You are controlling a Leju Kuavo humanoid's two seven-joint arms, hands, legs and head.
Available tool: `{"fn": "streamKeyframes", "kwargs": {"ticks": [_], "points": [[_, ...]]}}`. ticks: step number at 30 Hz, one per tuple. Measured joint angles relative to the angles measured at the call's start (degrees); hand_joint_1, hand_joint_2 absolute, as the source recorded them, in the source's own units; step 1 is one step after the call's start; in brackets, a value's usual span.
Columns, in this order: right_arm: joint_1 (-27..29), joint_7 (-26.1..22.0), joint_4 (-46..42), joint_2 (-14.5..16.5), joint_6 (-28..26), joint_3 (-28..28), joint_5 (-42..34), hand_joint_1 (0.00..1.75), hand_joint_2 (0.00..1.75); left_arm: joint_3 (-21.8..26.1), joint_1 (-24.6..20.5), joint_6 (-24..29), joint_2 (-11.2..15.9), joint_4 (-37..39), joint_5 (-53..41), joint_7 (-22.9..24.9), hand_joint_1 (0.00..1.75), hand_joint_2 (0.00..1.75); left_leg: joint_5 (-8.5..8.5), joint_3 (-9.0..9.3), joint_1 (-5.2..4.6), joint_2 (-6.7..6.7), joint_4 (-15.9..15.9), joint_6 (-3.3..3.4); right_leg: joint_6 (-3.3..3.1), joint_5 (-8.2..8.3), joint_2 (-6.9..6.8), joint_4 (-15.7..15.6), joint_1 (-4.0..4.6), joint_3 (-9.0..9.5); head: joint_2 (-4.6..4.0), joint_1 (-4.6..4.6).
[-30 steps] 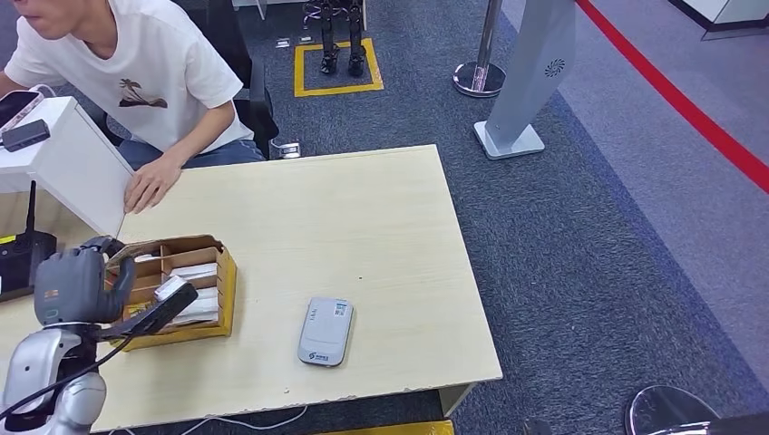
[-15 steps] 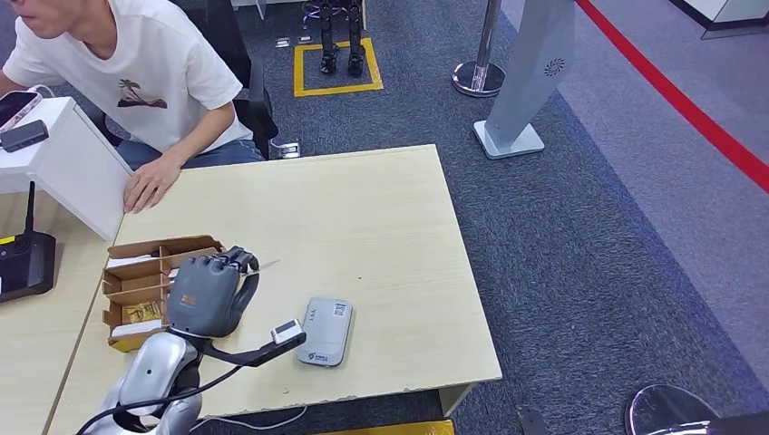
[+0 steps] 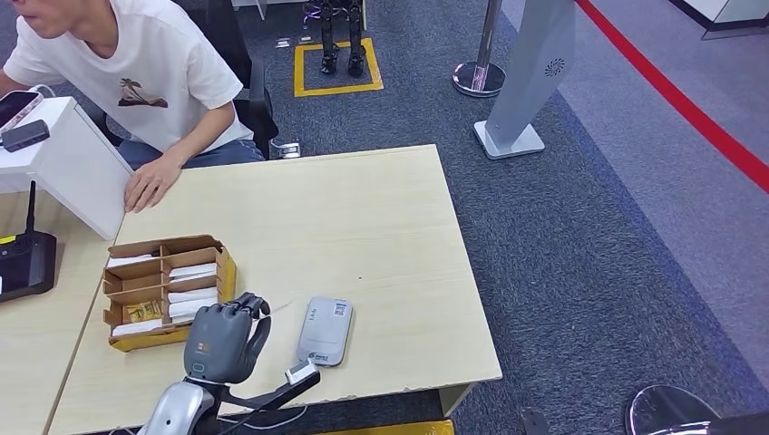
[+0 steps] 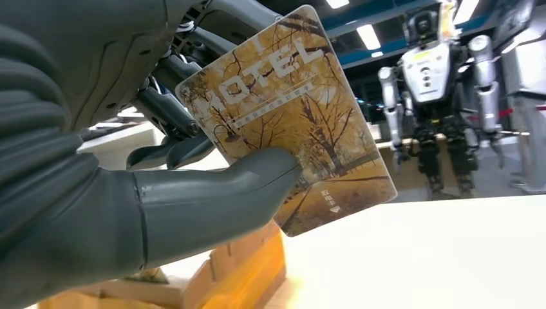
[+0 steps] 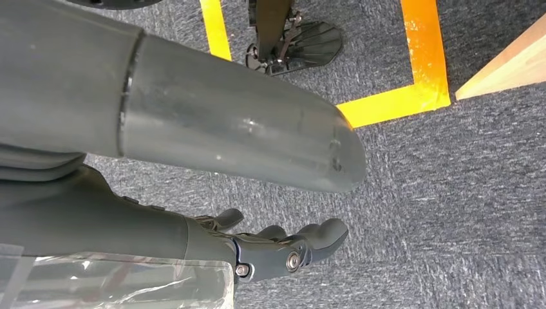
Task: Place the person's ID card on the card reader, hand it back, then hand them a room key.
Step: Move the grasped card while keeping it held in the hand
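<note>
Card reader on the table, right of the compartmented box.

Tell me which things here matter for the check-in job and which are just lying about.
In the job: room key card held by the left hand; card reader; key card box; the person.
Lying about: black device; stanchion base; grey sign stand.

Left hand: dark grey, chunky back w/ a small orange mark, darker thin fingers. Wrist + arm below are shiny silver, round like a ball, w/ a black cable running along. Up close it has a ribbed grey cover and a fat smooth grey thumb. Right hand: same grey, big round thumb, small silver screw on a dark finger.
</note>
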Motion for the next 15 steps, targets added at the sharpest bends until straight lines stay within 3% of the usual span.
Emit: {"fn": "streamKeyframes", "kwargs": {"ticks": [8, 15], "points": [[-0.1, 0.3, -0.1, 0.0, 0.1, 0.3, 0.3, 0.0, 0.0, 3.8, 0.0, 1.3, -2.1, 3.1, 0.8, 0.0, 1.75, 1.75, 0.01, 0.0, 0.0, 0.0, 0.0, 0.01, 0.0, 0.01, -0.01, 0.0, 0.0, 0.01, 0.0, 0.01], [-0.3, 0.7, -0.1, 0.0, 0.2, 1.3, 1.2, 0.0, 0.0, 6.1, -2.9, 1.7, -3.7, 7.3, 1.1, -0.9, 1.75, 1.75, 0.02, 0.0, 0.0, -0.01, 0.0, 0.0, 0.0, 0.01, -0.01, 0.0, 0.0, 0.01, -0.01, 0.01]]}}
